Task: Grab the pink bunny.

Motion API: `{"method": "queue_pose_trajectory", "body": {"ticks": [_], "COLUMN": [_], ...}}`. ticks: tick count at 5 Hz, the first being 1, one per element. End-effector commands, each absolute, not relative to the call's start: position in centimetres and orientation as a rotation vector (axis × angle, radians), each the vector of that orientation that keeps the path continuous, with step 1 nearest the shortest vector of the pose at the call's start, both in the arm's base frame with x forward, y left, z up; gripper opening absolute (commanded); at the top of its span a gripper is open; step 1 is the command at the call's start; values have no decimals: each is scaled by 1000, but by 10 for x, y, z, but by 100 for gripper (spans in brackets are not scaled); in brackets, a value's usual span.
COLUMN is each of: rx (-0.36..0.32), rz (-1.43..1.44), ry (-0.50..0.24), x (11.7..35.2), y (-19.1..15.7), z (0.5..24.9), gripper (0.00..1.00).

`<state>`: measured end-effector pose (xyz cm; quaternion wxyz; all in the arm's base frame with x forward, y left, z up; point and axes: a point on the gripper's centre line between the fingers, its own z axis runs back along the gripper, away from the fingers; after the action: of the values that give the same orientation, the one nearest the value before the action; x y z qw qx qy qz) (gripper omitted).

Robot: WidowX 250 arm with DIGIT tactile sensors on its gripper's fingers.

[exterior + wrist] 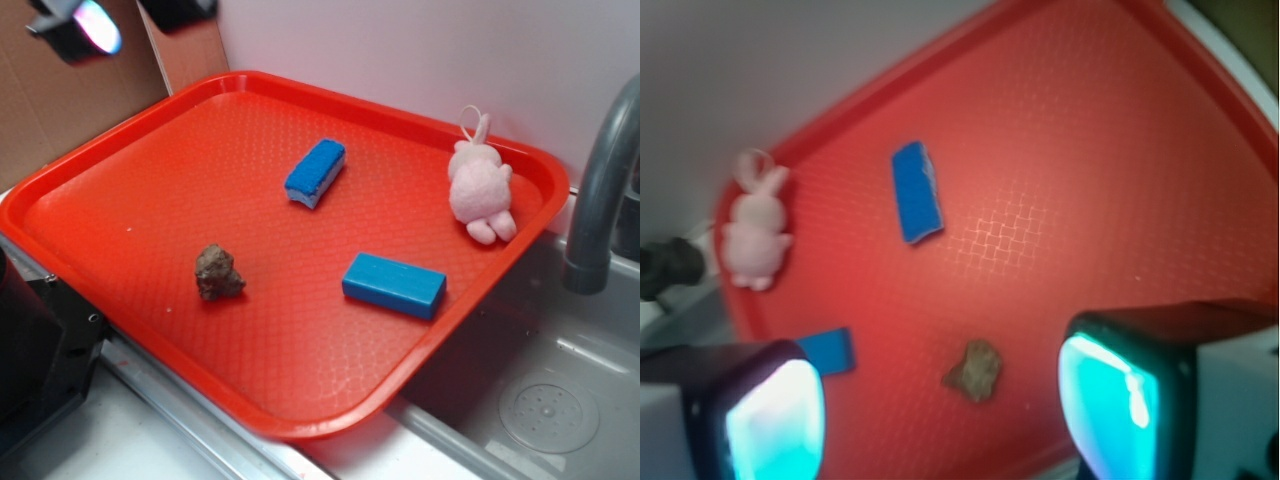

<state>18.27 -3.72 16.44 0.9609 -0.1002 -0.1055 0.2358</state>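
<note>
The red tray (150,190), a rectangular plastic piece with a raised rim and a fine waffle-textured floor, sits beside a grey sink basin (560,400) with a curved grey faucet (598,190), in front of a pale wall (450,50) and a brown cardboard panel (50,100). Resting on the tray are a blue rectangular block (394,285), a blue sponge (315,172) with a pale edge, the pink bunny (480,188), a fuzzy pale-pink plush with a round body, stubby feet, thin ears and a white string loop, lying in the tray's far right corner near the faucet, and a brown lumpy rock-like object (218,272). The gripper (940,405) is raised well apart from the bunny, its two fingers (775,420) spread wide and grasping nothing.
</note>
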Motion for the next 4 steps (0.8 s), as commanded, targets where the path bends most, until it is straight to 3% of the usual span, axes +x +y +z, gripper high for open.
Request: {"method": "queue_pose_trajectory", "body": {"ticks": [1,2,4], "rx": [-180,-244,-201], "rz": [401,366,331], "ry": [-433,-443,-366], "x": [249,276,323], "y": [-81,-104,-134], "z": [144,129,104], "gripper": [100,100,100]}}
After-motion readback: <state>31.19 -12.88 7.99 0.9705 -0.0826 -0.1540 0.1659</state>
